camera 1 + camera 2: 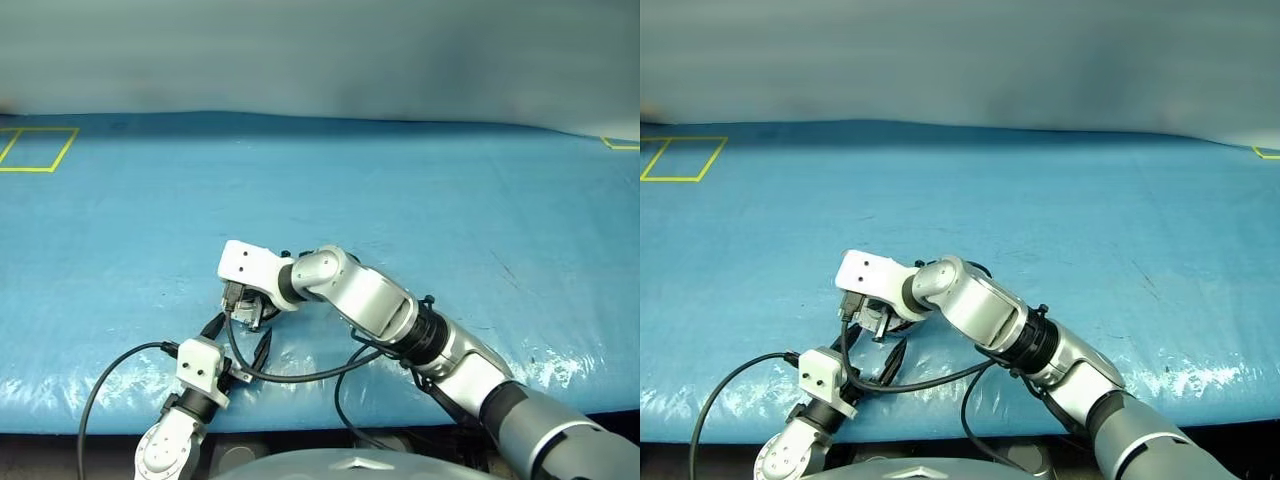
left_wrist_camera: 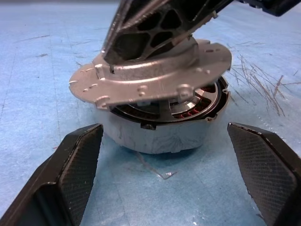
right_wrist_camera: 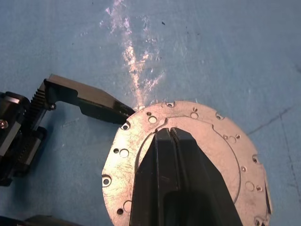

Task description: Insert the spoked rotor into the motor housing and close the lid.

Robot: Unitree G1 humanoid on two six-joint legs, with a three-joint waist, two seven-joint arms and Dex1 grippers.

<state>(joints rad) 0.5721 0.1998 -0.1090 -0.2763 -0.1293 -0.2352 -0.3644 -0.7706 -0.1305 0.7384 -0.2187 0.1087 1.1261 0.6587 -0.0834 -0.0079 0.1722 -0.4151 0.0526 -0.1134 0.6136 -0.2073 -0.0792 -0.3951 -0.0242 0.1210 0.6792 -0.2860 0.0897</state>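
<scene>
Silver-grey metal is seen at the near edge of the blue counter [image 1: 420,190], where the motor housing [image 2: 160,134] rests on the plastic sheet. Copper-brown windings are visible inside its rim in the left wrist view. The lid [image 2: 155,77] is laid over the housing at a tilt, raised on one side so that a gap is left through which the windings can be seen; its smooth outer face, dotted with small holes, is turned upward. The spoked rotor cannot be made out under the lid.

The right end effector [image 3: 170,132] is pressed tip-down on the lid's outer face, its two black fingers brought fully together with nothing held between them. In the head views it is seen angled downward and across toward the robot's left, directly over the housing.

The left end effector [image 2: 164,169] is held level just in front of the housing, its fingers [image 2: 77,162] spread wide on either side of the housing's wall and apart from it. One of these fingers is seen in the right wrist view with its tip at the lid's edge.
</scene>
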